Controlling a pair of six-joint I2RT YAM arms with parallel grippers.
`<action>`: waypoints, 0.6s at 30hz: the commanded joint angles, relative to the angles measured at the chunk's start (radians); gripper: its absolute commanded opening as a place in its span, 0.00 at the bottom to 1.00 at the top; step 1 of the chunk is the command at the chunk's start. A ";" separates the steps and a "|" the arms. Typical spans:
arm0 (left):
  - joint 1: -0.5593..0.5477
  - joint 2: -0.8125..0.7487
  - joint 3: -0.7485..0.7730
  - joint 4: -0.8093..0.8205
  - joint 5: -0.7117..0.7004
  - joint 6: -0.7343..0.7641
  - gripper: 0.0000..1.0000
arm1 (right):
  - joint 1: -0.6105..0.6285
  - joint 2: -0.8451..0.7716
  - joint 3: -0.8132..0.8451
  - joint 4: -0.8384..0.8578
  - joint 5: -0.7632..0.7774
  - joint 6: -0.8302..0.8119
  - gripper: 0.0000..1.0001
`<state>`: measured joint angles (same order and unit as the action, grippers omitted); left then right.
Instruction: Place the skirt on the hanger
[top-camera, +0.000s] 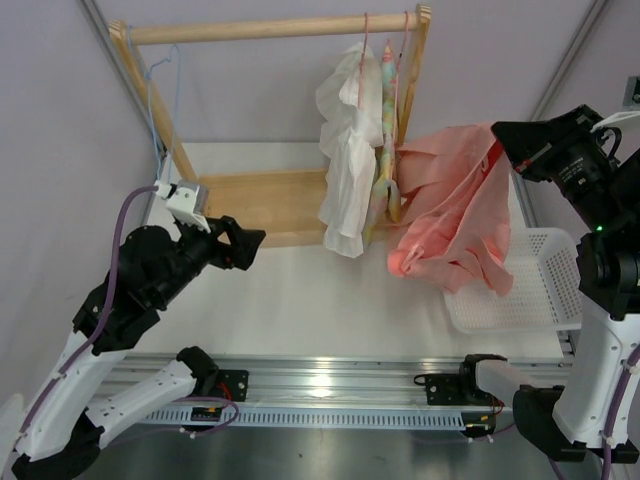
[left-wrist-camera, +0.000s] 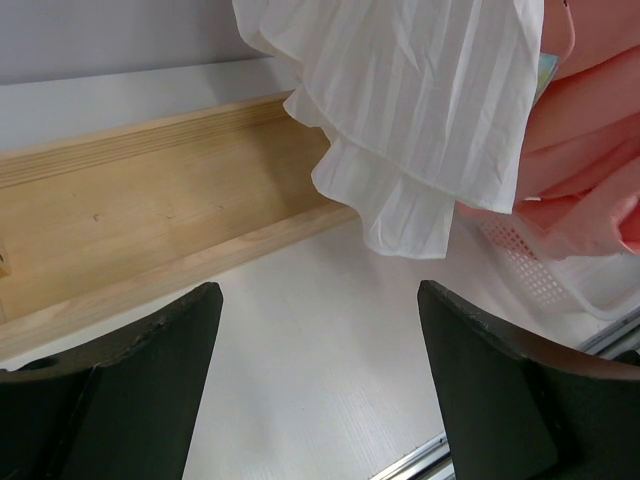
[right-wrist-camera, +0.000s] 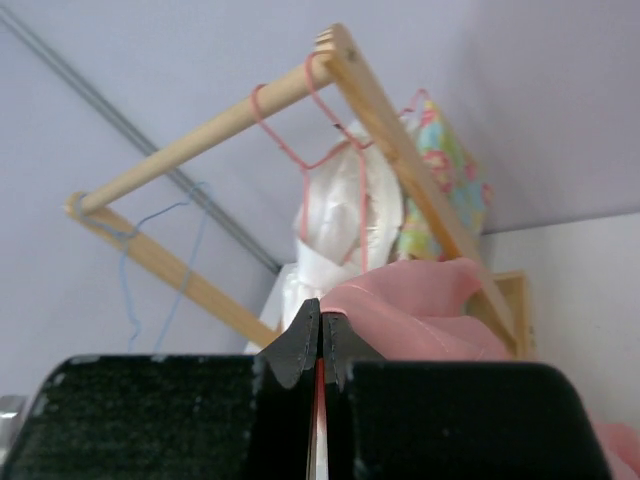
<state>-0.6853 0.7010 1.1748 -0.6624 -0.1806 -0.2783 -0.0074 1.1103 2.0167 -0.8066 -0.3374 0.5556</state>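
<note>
Pinching the skirt's (top-camera: 450, 200) edge aloft, right fingers (right-wrist-camera: 308, 345) clamp; left fingers (top-camera: 250, 248) gape empty.

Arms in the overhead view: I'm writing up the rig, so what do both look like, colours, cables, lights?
Both the left arm and the right arm have white lower links and black upper parts. A purple cable loops to a white box on the left wrist. The right arm shows a green light. The left gripper and right gripper are black.
</note>
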 joint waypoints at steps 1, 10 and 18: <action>-0.003 0.014 0.037 0.003 0.006 0.016 0.86 | 0.004 -0.004 0.008 0.125 -0.172 0.085 0.00; -0.051 -0.006 -0.292 0.441 0.311 -0.350 0.79 | 0.182 -0.060 -0.197 0.149 -0.057 0.058 0.00; -0.470 0.191 -0.333 0.662 -0.104 -0.393 0.80 | 0.377 -0.015 -0.184 0.110 0.133 -0.002 0.00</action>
<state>-1.0771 0.8429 0.8333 -0.1902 -0.1310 -0.5957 0.3073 1.0962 1.8008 -0.7540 -0.3004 0.5903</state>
